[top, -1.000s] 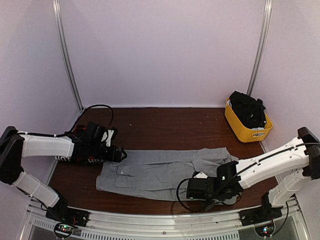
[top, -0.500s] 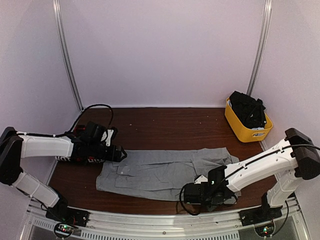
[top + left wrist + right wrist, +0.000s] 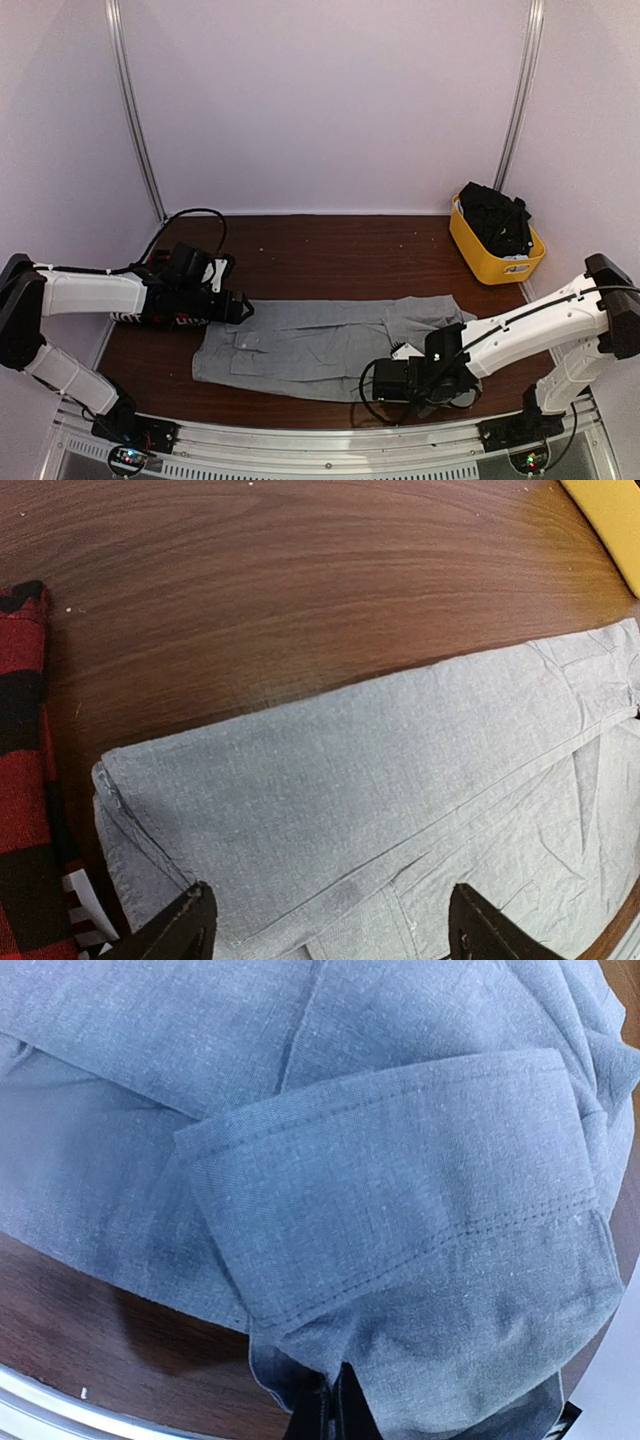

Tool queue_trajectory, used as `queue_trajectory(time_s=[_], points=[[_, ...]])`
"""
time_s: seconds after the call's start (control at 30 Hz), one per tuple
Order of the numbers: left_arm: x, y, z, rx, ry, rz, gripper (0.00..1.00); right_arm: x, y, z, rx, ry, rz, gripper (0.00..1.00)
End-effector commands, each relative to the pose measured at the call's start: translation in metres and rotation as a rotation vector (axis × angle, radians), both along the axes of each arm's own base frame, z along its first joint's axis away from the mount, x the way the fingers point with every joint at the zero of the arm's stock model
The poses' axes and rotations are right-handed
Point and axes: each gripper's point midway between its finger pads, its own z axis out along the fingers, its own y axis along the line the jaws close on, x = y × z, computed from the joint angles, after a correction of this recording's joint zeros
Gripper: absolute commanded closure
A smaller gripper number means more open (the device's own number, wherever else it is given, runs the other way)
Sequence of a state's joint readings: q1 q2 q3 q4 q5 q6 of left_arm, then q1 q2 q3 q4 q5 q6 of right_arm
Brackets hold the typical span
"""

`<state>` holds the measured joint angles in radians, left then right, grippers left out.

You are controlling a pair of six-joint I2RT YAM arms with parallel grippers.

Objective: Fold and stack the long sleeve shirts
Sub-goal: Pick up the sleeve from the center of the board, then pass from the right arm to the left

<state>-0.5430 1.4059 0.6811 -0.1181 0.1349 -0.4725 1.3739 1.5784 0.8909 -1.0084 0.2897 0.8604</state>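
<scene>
- The grey shirt (image 3: 310, 345) is thin woven cloth. I judge it light and limp, apt to sag and crease wherever it is unsupported. It is not fragile, and it will more likely drag on the wood than slide.
- It lies flat and lengthwise on the tabletop (image 3: 330, 255), running from under the left end effector across to the right end effector, where its sleeve end is bunched.
- The sleeve cuff (image 3: 400, 1210), stitched and doubled over just ahead of the right end effector's tips, looks like the firmest part and the soundest hold. Hems and corners come next. A pinch in mid-panel would probably only raise a tent of cloth.
- The right end effector (image 3: 335, 1412) is pinched together on a fold of grey cloth at the cuff's near side, low by the tabletop's near edge.
- The left end effector (image 3: 330, 930) has its fingers spread apart and holds nothing. It hangs above the shirt's other end, with a folded corner just ahead of one finger.
- A plaid shirt (image 3: 20, 780), likely just as limp, lies just beside that corner, off to the side of the left end effector.
- A yellow bin (image 3: 480, 255) holding dark cloth stands well beyond the right end effector, apart from the shirt.
</scene>
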Motion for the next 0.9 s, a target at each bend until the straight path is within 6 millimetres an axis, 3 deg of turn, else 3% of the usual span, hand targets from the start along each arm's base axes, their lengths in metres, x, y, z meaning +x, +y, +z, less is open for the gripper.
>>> queue_trajectory(time_s=[0.0, 0.13, 0.23, 0.33, 0.47, 0.6, 0.7, 0.87], points=[[0.003, 0.000, 0.006, -0.011, -0.026, -0.004, 0.19, 0.006, 0.003, 0.019, 0.057, -0.033, -0.001, 1.00], [0.006, -0.003, 0.013, -0.021, -0.045, -0.012, 0.18, 0.009, 0.016, 0.047, 0.190, -0.055, 0.003, 1.00], [0.007, -0.013, 0.033, -0.079, -0.103, -0.057, 0.18, 0.011, 0.041, 0.089, 0.407, -0.075, 0.054, 1.00], [0.005, -0.031, 0.071, -0.195, -0.221, -0.149, 0.19, 0.013, 0.062, 0.139, 0.650, -0.101, 0.122, 1.00], [-0.008, -0.055, 0.128, -0.367, -0.380, -0.300, 0.19, 0.019, 0.071, 0.187, 0.836, -0.136, 0.221, 1.00], [-0.021, -0.077, 0.170, -0.443, -0.491, -0.455, 0.19, 0.023, 0.080, 0.219, 0.952, -0.160, 0.332, 1.00], [-0.036, -0.094, 0.198, -0.463, -0.584, -0.578, 0.19, 0.038, 0.082, 0.236, 1.006, -0.186, 0.362, 1.00], [-0.072, -0.127, 0.223, -0.462, -0.678, -0.783, 0.19, 0.066, 0.082, 0.249, 1.046, -0.214, 0.353, 1.00]])
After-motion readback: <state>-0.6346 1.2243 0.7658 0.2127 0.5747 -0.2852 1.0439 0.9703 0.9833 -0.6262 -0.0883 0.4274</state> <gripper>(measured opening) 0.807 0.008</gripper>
